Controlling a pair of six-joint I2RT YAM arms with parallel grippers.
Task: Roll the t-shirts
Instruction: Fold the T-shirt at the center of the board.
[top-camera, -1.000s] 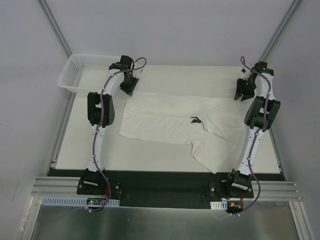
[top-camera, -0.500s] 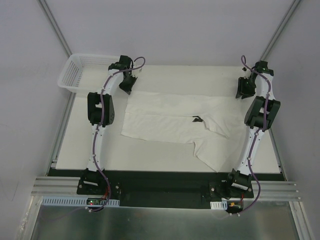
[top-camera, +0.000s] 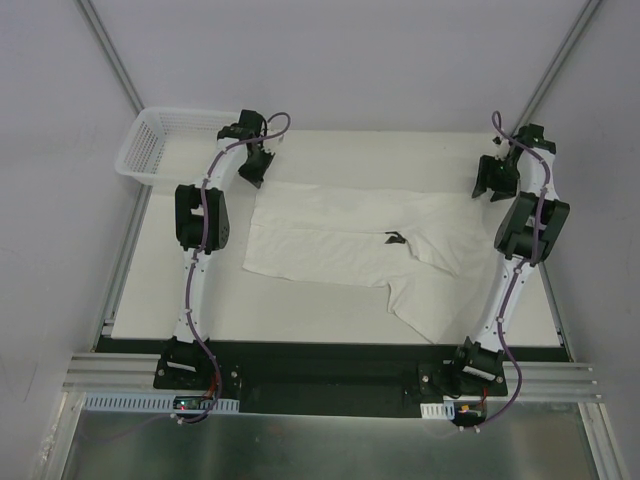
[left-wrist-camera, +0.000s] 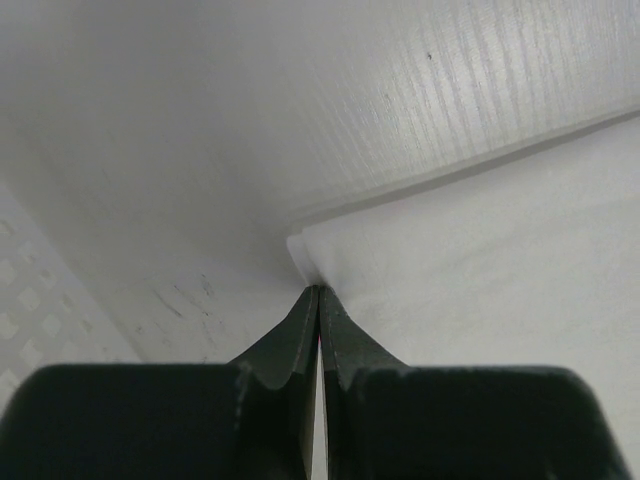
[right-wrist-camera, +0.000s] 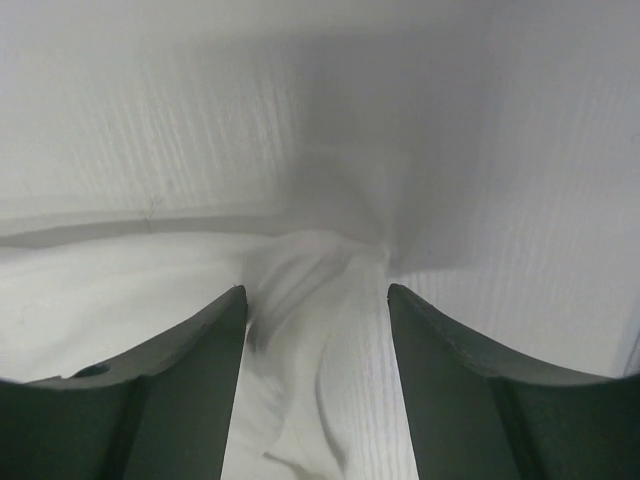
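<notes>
One white t-shirt (top-camera: 350, 240) lies spread across the table, with its dark neck label (top-camera: 392, 239) near the middle and a sleeve reaching toward the near right. My left gripper (top-camera: 250, 172) is at the shirt's far left corner. In the left wrist view it (left-wrist-camera: 318, 290) is shut, its tips pinching the very corner of the cloth (left-wrist-camera: 480, 260). My right gripper (top-camera: 492, 185) is at the shirt's far right corner. In the right wrist view it (right-wrist-camera: 315, 295) is open, with bunched cloth (right-wrist-camera: 330, 400) lying loose between the fingers.
A white plastic mesh basket (top-camera: 160, 145) stands at the far left corner, just left of my left gripper, and its mesh shows in the left wrist view (left-wrist-camera: 30, 300). The white table (top-camera: 300, 320) ends at a black rail near the arm bases.
My right gripper is still at the shirt's far right corner. My left gripper has hardly moved.
</notes>
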